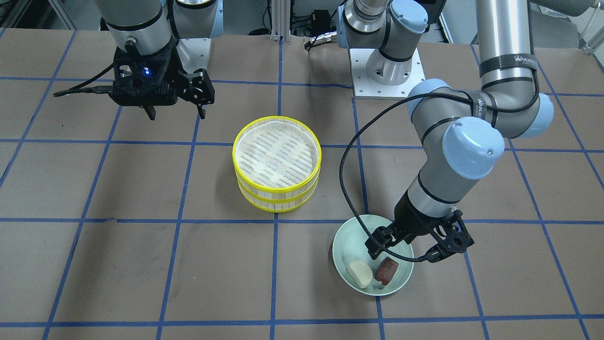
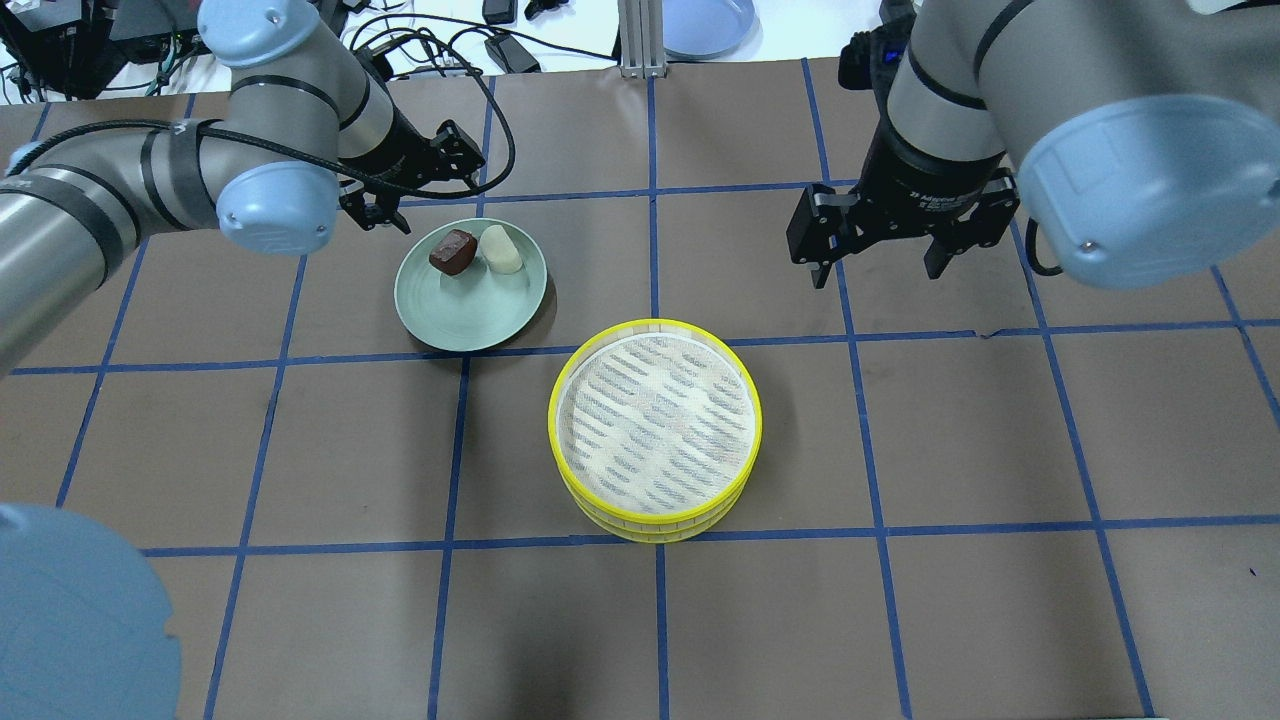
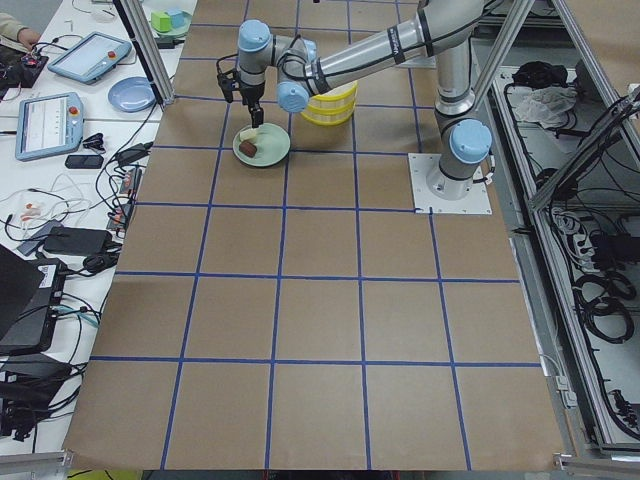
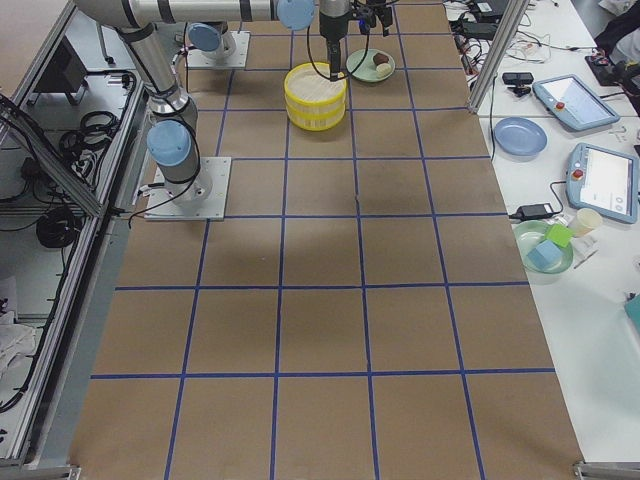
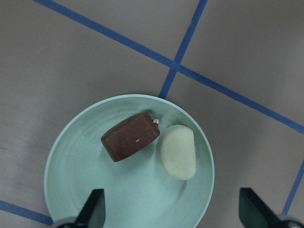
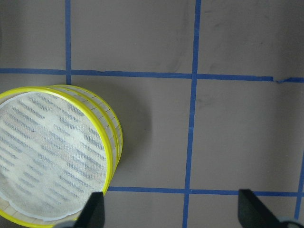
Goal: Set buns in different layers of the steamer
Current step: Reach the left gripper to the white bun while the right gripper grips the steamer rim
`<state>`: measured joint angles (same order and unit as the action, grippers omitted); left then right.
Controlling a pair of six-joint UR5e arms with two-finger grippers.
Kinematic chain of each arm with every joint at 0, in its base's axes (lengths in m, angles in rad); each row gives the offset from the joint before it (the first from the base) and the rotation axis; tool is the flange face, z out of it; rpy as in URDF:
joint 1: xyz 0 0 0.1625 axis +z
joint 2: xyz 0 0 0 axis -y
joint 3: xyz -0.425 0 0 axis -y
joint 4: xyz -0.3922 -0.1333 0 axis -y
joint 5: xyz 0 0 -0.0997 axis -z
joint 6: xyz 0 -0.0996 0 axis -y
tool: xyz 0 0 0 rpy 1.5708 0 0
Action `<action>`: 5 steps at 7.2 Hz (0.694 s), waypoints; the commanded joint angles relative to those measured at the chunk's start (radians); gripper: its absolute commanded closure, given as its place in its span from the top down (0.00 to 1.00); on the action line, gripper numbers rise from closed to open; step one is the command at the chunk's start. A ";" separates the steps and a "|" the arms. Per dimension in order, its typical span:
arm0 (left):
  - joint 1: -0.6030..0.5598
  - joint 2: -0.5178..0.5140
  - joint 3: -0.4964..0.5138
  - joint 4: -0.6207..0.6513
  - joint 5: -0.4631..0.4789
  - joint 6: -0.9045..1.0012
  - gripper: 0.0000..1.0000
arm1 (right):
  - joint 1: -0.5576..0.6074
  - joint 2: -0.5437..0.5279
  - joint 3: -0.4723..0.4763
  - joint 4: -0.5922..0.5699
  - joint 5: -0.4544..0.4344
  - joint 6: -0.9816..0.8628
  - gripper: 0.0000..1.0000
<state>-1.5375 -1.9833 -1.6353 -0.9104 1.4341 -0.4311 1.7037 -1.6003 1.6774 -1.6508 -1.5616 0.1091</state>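
The cream-white bun (image 2: 500, 249) and the dark reddish-brown bun (image 2: 452, 251) lie side by side on a pale green plate (image 2: 470, 310). They also show in the left wrist view, brown (image 5: 130, 142) and cream (image 5: 178, 151). The two steamer layers (image 2: 655, 425) stand stacked at the table's middle; the top tray holds nothing. My left gripper (image 2: 415, 185) is open and empty, above the plate's far edge (image 1: 344, 241). My right gripper (image 2: 878, 272) is open and empty, above bare table beyond and to the right of the steamer (image 6: 52, 152).
A blue plate (image 2: 705, 20) and cables lie past the table's far edge. Tablets, a blue plate (image 4: 520, 135) and a green bowl of blocks (image 4: 545, 245) sit on the side bench. Blue tape lines grid the brown table.
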 commanded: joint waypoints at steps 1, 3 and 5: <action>-0.023 -0.081 0.006 0.037 -0.009 -0.075 1.00 | 0.069 0.014 0.076 -0.061 -0.008 0.113 1.00; -0.024 -0.132 0.011 0.060 -0.012 -0.101 0.98 | 0.147 0.029 0.206 -0.175 -0.044 0.116 1.00; -0.024 -0.155 0.012 0.053 -0.040 -0.140 0.98 | 0.178 0.113 0.237 -0.207 -0.023 0.121 0.89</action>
<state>-1.5613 -2.1248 -1.6239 -0.8530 1.4040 -0.5536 1.8612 -1.5358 1.8922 -1.8348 -1.5940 0.2264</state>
